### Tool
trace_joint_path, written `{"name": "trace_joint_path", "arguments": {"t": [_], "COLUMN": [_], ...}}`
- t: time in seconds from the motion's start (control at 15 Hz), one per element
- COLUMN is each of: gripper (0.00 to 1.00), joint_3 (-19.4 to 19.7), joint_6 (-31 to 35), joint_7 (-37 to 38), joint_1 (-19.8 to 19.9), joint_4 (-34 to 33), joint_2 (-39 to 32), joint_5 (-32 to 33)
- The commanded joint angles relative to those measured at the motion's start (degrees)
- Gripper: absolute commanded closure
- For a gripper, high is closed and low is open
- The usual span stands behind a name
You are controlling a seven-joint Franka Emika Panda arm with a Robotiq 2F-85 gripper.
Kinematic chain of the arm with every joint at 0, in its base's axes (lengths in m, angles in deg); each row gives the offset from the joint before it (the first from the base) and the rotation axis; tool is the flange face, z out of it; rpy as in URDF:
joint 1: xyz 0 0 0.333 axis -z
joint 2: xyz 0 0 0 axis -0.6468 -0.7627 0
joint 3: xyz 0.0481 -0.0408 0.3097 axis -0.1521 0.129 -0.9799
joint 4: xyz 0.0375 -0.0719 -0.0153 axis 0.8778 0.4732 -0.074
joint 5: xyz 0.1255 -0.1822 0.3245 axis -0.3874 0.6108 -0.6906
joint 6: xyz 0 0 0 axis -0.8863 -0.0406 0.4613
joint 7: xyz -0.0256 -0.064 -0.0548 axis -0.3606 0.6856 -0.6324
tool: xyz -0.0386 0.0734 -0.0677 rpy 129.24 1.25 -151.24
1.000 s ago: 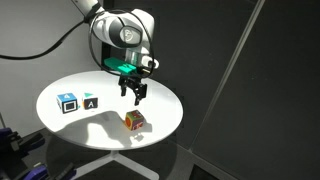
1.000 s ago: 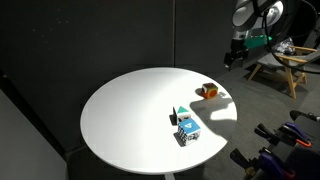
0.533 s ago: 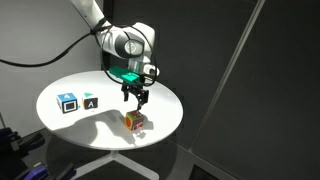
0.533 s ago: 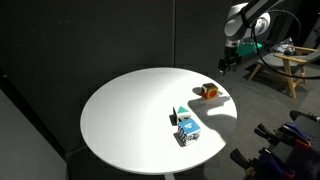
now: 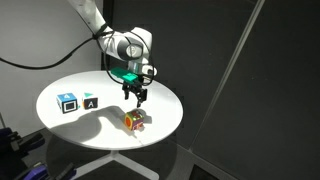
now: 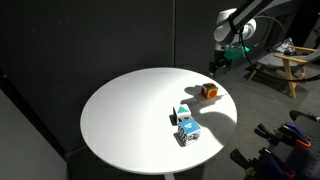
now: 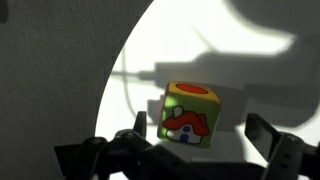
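Round white table [image 5: 160,102]: carries three blocks. Gripper [image 5: 135,97]: hangs over the table's right part, jaws spread, holding nothing. Colourful cube [image 5: 134,120]: lies on the table just below the gripper, toward the near edge. In the wrist view it sits between the fingers [image 7: 275,140], untouched. Blue block [image 5: 68,103] and dark block [image 5: 91,102]: side by side at left, well apart from the cube.

Open room lies all round the picture cube [image 5: 134,121] under the tool [image 5: 136,98]; two blocks [image 5: 68,103] stand well apart.
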Motion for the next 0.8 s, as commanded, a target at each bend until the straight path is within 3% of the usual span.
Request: {"name": "trace_joint_path", "arguments": {"t": [0.0,0.73], "gripper": [0.00,0.00], "joint_3": [-0.73,-1.06], "joint_6": [-0.10,-0.65], "joint_7": [0.28,0.24], "joint_1": [0.44,1.01], "joint_4": [-0.27,-2.26], "joint_2": [-0.27,-2.67], "joint_5": [0.34,-0.48]}}
